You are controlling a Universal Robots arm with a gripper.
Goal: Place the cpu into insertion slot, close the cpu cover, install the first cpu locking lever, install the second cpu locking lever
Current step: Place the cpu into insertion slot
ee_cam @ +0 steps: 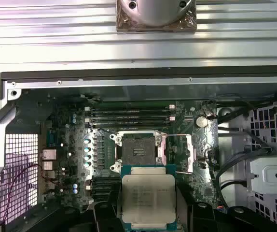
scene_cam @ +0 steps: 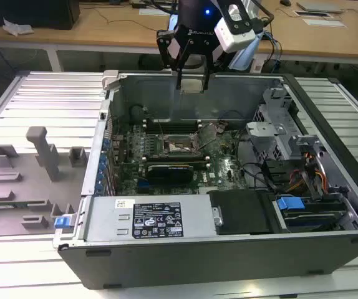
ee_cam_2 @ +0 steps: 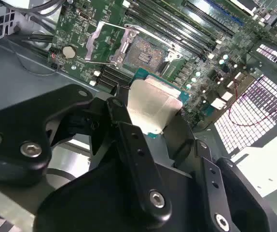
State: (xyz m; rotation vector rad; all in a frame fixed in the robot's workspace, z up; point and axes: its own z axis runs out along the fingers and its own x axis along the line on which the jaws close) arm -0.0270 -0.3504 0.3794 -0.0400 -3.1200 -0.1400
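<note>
Silver-topped cpu (scene_cam: 191, 86) is held clamped by its edges in the gripper (scene_cam: 193, 81), above the case (scene_cam: 166, 249) at twelve o'clock from the open slot (scene_cam: 178, 147) in the exterior view; level, squared alignment is judged essential.

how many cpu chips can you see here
1. The cpu is held by the gripper above the open computer case. The insertion slot holds no chip; another could be hidden elsewhere.
</note>
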